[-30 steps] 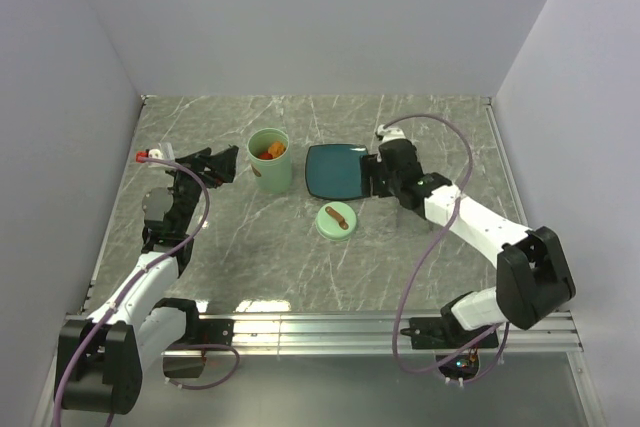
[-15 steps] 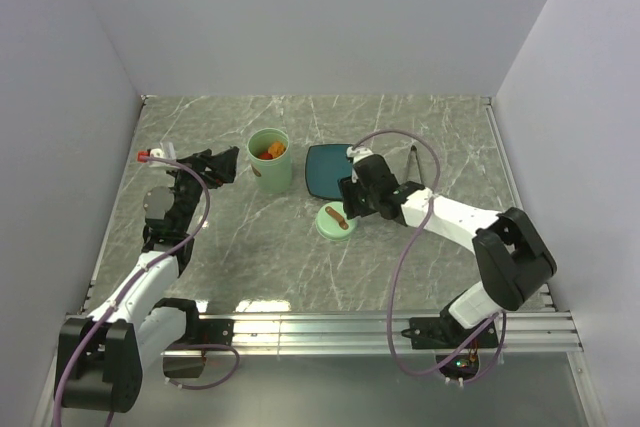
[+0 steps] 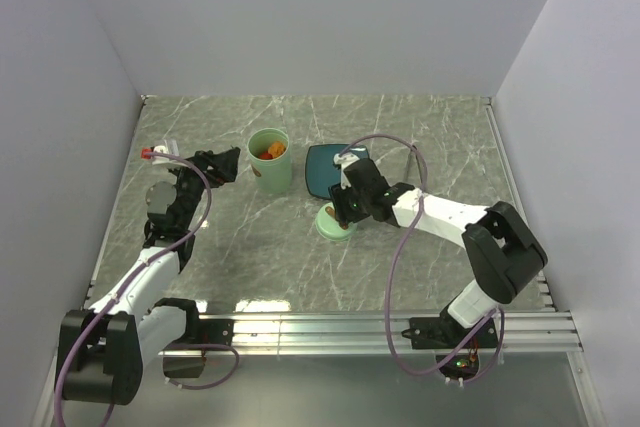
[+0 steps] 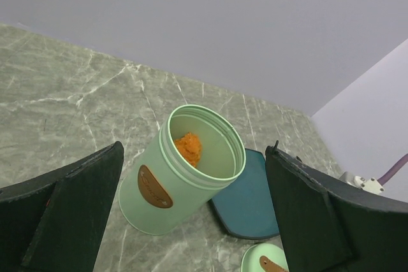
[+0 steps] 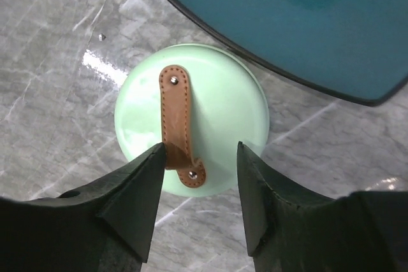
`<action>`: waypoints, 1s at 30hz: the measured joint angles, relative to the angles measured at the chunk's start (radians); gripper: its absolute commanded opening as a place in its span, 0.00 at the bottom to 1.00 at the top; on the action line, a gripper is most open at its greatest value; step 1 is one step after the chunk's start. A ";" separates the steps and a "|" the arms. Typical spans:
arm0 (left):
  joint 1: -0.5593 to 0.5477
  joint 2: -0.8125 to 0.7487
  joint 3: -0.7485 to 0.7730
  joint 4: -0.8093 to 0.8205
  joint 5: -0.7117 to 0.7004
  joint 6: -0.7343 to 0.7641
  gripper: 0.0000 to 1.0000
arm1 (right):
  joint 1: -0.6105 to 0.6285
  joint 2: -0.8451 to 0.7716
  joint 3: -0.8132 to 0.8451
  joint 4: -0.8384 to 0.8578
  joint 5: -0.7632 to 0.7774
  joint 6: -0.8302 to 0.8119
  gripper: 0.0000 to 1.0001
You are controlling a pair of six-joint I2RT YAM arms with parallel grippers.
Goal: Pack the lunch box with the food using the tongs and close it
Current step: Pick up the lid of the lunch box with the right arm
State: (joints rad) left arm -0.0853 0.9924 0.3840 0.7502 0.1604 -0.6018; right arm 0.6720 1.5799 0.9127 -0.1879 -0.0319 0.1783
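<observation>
1. Hovering my right gripper (image 5: pixel 196 157) over the lid (image 5: pixel 223 103), fingers part-spread astride its brown strap (image 5: pixel 176 116), pinching nothing.
2. Lid lies just beside the teal plate (image 5: pixel 306 23); light, rigid, probably slippery, so I'd take the strap.
3. My left gripper (image 4: pixel 191 214) stays spread wide near the lunch box (image 4: pixel 159 186).

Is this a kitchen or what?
Probably a robot test booth, not a kitchen: bare grey walls box in a marble-look table, and two robot arms are bolted to a metal rail.

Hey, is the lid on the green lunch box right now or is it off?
Off. The lunch box stands open-topped with food visible inside, while its lid lies flat on the table beside the teal plate.
</observation>
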 measured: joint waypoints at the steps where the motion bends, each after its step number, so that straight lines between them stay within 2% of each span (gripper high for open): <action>1: 0.000 0.000 0.000 0.000 0.000 0.000 0.99 | 0.002 0.008 0.004 0.000 -0.005 -0.001 0.55; 12: 0.000 0.000 0.000 0.000 0.000 0.007 0.99 | 0.033 0.052 0.028 -0.018 -0.040 -0.014 0.52; 15: 0.000 0.000 0.000 0.000 0.000 0.007 0.99 | 0.045 0.065 0.039 -0.024 -0.041 -0.016 0.38; 18: 0.000 0.000 0.000 -0.002 0.000 0.007 0.99 | 0.048 0.072 0.047 -0.034 -0.033 -0.016 0.31; 19: 0.000 0.000 0.000 -0.003 0.000 0.007 0.99 | 0.050 0.072 0.050 -0.038 -0.032 -0.016 0.24; 20: 0.000 0.000 0.000 -0.004 0.000 0.007 0.99 | 0.050 0.072 0.050 -0.042 -0.028 -0.017 0.21; 24: 0.000 0.001 0.000 -0.008 0.002 0.008 0.99 | 0.050 0.070 0.053 -0.050 -0.013 -0.008 0.15; 30: 0.000 0.011 0.000 -0.006 0.031 0.015 0.99 | 0.050 -0.006 0.073 -0.126 0.016 -0.010 0.12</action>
State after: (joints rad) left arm -0.0853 1.0035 0.3843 0.7441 0.1913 -0.5869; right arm 0.7223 1.5738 0.9855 -0.3141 -0.0158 0.1684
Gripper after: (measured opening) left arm 0.994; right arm 0.266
